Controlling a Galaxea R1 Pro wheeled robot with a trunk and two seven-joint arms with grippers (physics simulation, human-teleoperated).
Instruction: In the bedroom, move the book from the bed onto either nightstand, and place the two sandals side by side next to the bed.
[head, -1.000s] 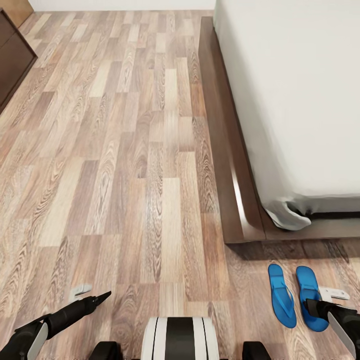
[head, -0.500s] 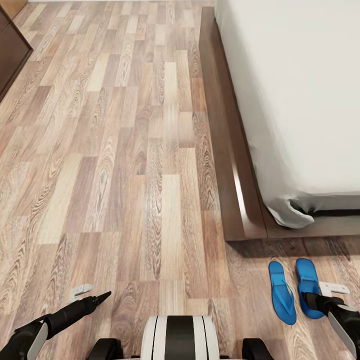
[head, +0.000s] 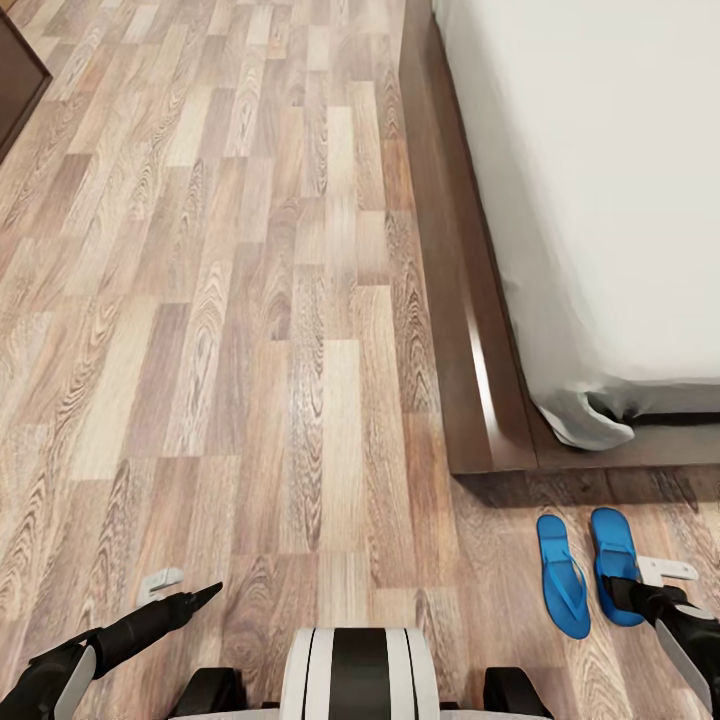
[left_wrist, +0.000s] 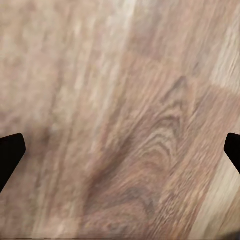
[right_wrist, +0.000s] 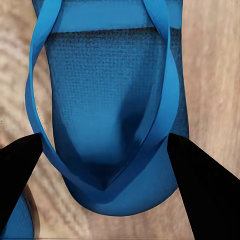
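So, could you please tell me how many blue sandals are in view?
2: left sandal and right sandal lie side by side on the floor beyond the bed's foot corner; the right gripper partly covers the right one.

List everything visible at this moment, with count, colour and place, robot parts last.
sandals: two, bright blue, side by side on the floor just off the bed's near corner; the right-hand one lies under the right gripper.
bed: one, light-grey mattress on a dark-brown platform frame, along the right of the head view.
dark-brown cabinet: one, a corner at the far left.
floor: light-brown wood planks.
robot trunk: white with black stripes, bottom centre.
left gripper: one, black and white, jaws apart over bare floor.
right gripper: one, black and white, jaws partly closed on the sandal, touching its strap on both sides.
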